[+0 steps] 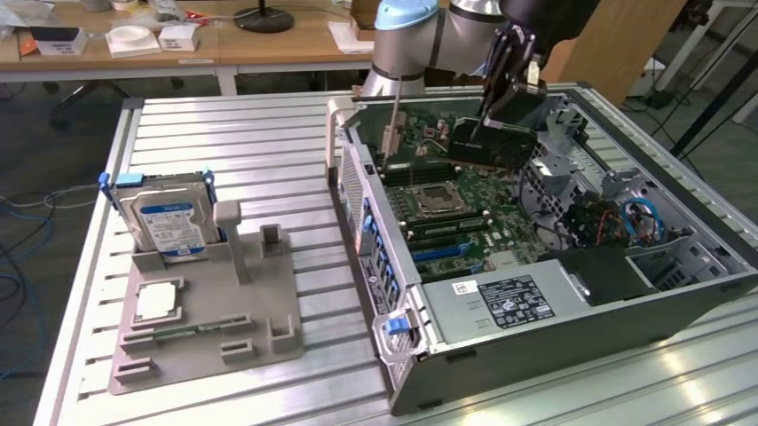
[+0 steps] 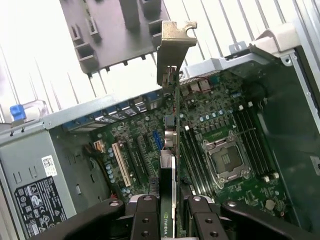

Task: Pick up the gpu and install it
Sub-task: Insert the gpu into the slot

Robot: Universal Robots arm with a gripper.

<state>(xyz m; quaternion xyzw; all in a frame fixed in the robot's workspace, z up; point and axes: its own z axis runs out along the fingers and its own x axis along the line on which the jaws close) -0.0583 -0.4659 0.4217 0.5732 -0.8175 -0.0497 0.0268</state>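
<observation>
The gpu [image 1: 488, 142] is a black card with a silvery end bracket [image 1: 391, 124]. It hangs tilted above the motherboard [image 1: 456, 213] inside the open computer case [image 1: 569, 311]. My gripper [image 1: 512, 80] is shut on the card's upper edge. In the wrist view the gpu [image 2: 169, 165] appears edge-on between my fingers [image 2: 145, 220], which press on both of its faces. Its bracket [image 2: 174, 45] points toward the case's rear wall. The card floats over the expansion slots [image 2: 137, 160], apart from the board.
A grey fixture [image 1: 225, 337] on the slatted table holds an upright silver hard drive [image 1: 169, 222] and a flat chip [image 1: 156, 302]. The processor socket [image 2: 225, 160] and the power supply [image 1: 509, 300] sit inside the case. Desks stand behind.
</observation>
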